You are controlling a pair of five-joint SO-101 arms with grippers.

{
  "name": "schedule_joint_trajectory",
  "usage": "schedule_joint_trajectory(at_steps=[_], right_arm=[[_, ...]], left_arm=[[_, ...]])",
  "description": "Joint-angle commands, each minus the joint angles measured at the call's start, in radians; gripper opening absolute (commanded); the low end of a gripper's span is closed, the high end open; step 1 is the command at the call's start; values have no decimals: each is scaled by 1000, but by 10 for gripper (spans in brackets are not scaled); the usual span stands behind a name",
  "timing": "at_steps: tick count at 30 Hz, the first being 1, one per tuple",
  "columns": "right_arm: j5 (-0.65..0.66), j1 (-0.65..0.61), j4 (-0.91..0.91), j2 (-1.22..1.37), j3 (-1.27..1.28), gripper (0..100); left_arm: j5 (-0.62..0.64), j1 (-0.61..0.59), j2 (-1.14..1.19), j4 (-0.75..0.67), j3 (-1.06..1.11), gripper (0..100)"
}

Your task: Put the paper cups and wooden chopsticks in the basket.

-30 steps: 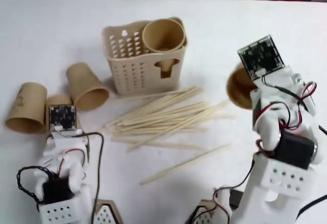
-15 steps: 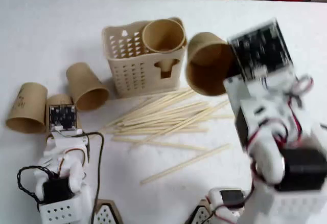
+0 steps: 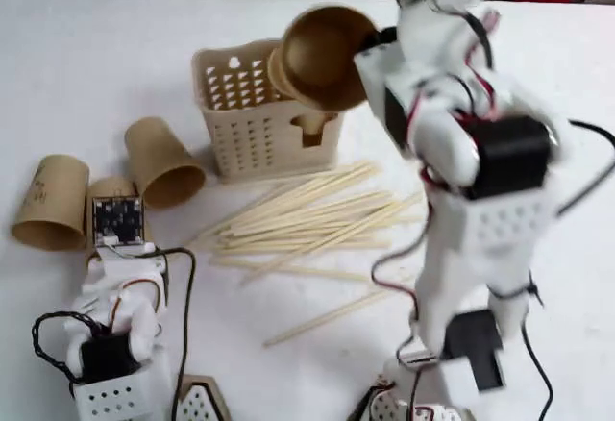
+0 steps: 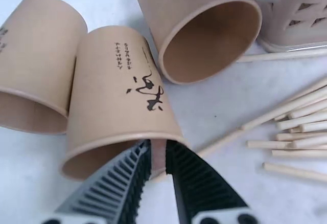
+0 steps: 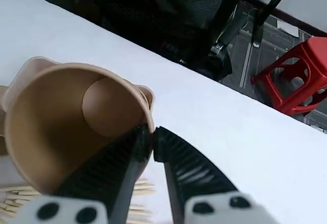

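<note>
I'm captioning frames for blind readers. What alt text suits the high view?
The right gripper holds a cup tilted above the basket on a white table. Chopsticks lie loose in front of the basket, and three cups lie on their sides to its left, near the left arm.

Beige slotted basket [image 3: 245, 123] upright on tabletop. One paper cup [image 3: 276, 73] stands in its right end, mostly hidden. Raised cup [image 3: 322, 56] is tilted, mouth facing up-camera, in the air over that end, rim pinched by right gripper [image 5: 150, 136]. Three cups on their sides left of basket: far-left cup [image 3: 48, 202], middle cup [image 3: 113, 188] with rim clamped by left gripper [image 4: 157, 150], near-basket cup [image 3: 163, 161]. Wooden chopsticks [image 3: 317, 217] in a loose pile in front of basket.
</note>
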Motion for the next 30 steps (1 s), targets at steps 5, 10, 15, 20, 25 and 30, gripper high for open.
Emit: schedule_joint_trajectory(at_steps=[5,10,15,20,25,30], right_arm=[[-12,-7,4,131,-87,23],[-14,-10,-5,176,-87,24],[-14,-10,-25,189,-87,40],[-130,-2,-76,191,-86,208],[-180,-21,-171,191,-84,313],[-178,-36,-176,189,-81,257]], left_arm=[[-9,-5,-8,-18,-8,76],[-9,-5,-8,-18,-8,76],[-9,-5,-8,-18,-8,76],[-9,-5,-8,-18,-8,76],[-9,-5,-8,-18,-8,76],[-9,-5,-8,-18,-8,76]])
